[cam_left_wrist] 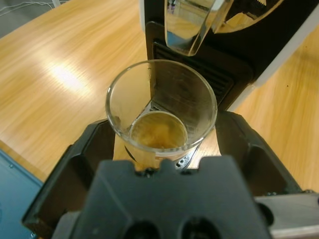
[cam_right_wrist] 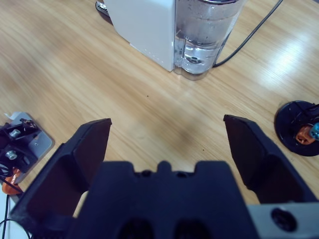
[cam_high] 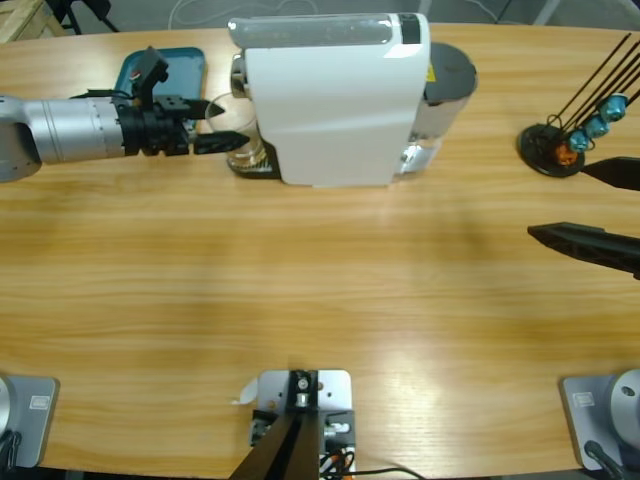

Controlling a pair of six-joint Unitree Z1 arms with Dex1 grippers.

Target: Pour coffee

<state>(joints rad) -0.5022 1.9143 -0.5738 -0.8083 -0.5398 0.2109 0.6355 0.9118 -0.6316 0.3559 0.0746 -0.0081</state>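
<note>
A clear glass (cam_left_wrist: 162, 107) stands on the drip tray under the spout (cam_left_wrist: 192, 25) of the white coffee machine (cam_high: 330, 100). A shallow amber pool of coffee (cam_left_wrist: 158, 130) covers the glass's bottom. My left gripper (cam_high: 228, 123) reaches in from the left, and its two black jaws sit against either side of the glass (cam_high: 245, 152), shut on it. My right gripper (cam_high: 560, 200) hovers over bare wood at the right edge, open and empty; in the right wrist view the right gripper (cam_right_wrist: 167, 129) faces the machine's back.
A black capsule stand (cam_high: 560, 150) with blue and orange capsules sits at the far right. A teal tray (cam_high: 185, 65) lies behind the left arm. The machine's water tank (cam_right_wrist: 204, 40) and its black cable (cam_right_wrist: 249, 35) are at the machine's right end.
</note>
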